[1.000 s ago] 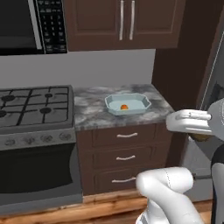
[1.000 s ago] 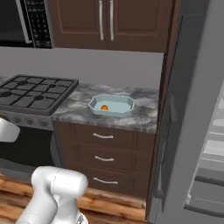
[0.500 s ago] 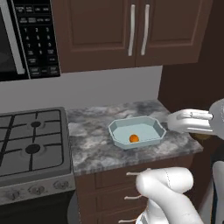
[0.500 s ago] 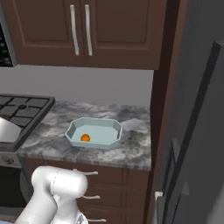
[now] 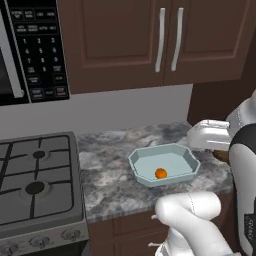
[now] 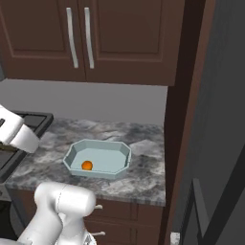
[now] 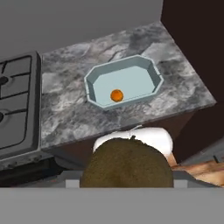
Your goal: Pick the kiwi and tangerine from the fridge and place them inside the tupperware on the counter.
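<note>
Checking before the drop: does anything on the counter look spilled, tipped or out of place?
Nothing stands out. The tupperware sits flat on the counter with the tangerine inside, and the kiwi is in the gripper.

Flat, even rendered light, no clear source. Soft pale sheen on counter (image 5: 115, 190) marble; faint shade inside tupperware (image 6: 98, 159) rim. Cabinets (image 5: 150, 40) dim, low contrast. Slight overall softness; kiwi (image 7: 127, 164) close-up coarse, blurred. No edge distortion.
</note>
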Controlling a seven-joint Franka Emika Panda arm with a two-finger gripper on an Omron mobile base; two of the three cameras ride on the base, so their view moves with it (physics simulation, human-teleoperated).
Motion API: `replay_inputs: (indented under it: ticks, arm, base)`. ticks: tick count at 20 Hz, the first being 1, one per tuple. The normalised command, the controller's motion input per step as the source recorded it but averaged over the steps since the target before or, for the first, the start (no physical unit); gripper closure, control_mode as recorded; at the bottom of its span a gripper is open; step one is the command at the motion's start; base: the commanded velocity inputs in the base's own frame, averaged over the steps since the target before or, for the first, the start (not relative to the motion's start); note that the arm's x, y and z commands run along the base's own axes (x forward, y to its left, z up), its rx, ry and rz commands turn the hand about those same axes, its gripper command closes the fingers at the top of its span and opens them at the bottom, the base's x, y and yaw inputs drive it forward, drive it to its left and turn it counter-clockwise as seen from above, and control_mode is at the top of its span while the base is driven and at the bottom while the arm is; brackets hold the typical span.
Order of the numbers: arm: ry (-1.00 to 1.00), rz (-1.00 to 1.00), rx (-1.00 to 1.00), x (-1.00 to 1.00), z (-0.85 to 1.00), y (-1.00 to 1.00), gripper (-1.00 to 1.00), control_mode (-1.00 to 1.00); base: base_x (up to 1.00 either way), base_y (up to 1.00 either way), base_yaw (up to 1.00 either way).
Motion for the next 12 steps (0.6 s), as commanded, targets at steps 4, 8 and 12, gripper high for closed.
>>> replay_inputs:
  ticks: [4,8,12]
  arm:
    - [0.45,0.0,0.0,0.09,-0.69,-0.14,1.0,-1.0]
    - [0.31,-0.16,0.0,0.0,-0.69,-0.02,1.0,-1.0]
    - [0.16,-0.11,0.0,0.29,-0.55,-0.23,1.0,-1.0]
  base:
    - [0.0,0.0,0.0]
    - [0.0,0.0,0.0]
    - [0.0,0.0,0.0]
